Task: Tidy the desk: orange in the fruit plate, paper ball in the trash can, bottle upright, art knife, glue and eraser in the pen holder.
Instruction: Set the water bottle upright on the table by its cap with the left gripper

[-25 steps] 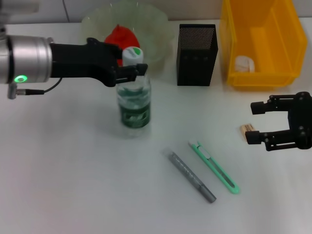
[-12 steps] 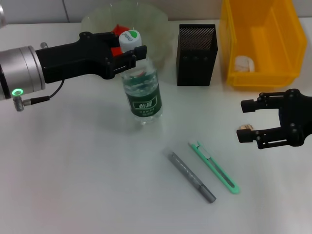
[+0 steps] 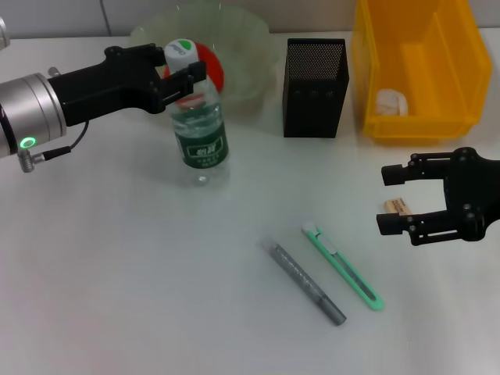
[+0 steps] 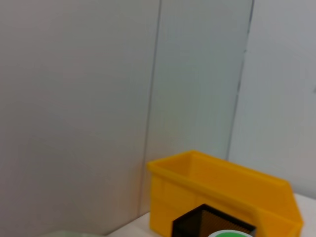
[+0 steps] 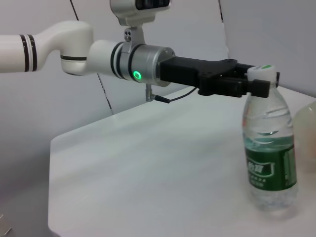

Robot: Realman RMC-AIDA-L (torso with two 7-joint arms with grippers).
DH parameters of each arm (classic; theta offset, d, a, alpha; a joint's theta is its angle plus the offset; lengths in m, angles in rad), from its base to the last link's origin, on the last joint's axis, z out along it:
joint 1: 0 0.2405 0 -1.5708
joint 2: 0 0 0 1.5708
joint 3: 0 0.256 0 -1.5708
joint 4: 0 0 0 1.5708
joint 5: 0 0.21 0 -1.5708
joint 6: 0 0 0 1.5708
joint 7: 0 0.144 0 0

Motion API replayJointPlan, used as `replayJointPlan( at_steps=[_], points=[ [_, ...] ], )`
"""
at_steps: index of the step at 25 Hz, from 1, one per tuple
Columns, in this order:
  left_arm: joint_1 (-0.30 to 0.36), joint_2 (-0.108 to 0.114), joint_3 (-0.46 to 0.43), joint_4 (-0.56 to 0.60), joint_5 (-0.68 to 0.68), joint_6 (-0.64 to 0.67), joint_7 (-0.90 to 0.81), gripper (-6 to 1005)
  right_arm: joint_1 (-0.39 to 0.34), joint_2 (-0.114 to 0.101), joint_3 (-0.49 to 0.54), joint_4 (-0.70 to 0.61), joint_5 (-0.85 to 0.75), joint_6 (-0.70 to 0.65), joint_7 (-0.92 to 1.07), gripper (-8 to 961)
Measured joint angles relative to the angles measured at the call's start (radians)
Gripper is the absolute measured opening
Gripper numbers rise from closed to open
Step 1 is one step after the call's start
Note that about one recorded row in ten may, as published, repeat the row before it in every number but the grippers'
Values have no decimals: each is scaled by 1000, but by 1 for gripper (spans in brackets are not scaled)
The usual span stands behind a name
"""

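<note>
My left gripper (image 3: 186,76) is shut on the neck of the clear bottle (image 3: 199,129), which stands upright on the table; the right wrist view shows this grip (image 5: 249,85) on the bottle (image 5: 269,165). The orange (image 3: 209,64) lies in the glass fruit plate (image 3: 242,39) behind it. My right gripper (image 3: 385,200) is open, with the small eraser (image 3: 397,206) on the table below its fingers. The green art knife (image 3: 344,268) and the grey glue stick (image 3: 307,283) lie side by side at front centre. The paper ball (image 3: 392,101) lies in the yellow bin (image 3: 445,74).
The black mesh pen holder (image 3: 315,87) stands between the fruit plate and the yellow bin. The left wrist view shows the yellow bin (image 4: 217,195), the pen holder's top (image 4: 212,227) and the bottle cap (image 4: 230,234) against a wall.
My left gripper moved the bottle left and back and brought it from tilted to upright. My right gripper moved slightly left, but the eraser still lies on the table below its fingers.
</note>
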Motion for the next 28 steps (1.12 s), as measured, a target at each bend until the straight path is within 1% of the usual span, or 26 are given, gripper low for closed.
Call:
replayJointPlan(
  at_steps=[6,7,12,18,23,24,28],
  points=[
    [-4,-1,-1,-16,-1,-27,17,435,0,0,0,7,1,-1,-1,779],
    [-9,1,-1,-36,-1,-58,32,435,0,-1,0,7,1,0,-2,779],
    [-6,1,-3,-39,-7,-83,55,435,1,-1,-1,16,1,6,-4,779],
    [0,-1,-17,-58,-10,-82,107,436,2,0,-2,19,1,8,-5,779],
    [7,-2,-17,-62,-25,-78,120,436,3,0,-2,19,1,11,-5,778],
    [15,-2,-14,-67,-51,-73,130,436,3,0,-2,19,1,11,-5,778],
    [16,-2,-14,-67,-54,-71,131,436,3,0,-2,19,1,11,-5,778]
  ],
)
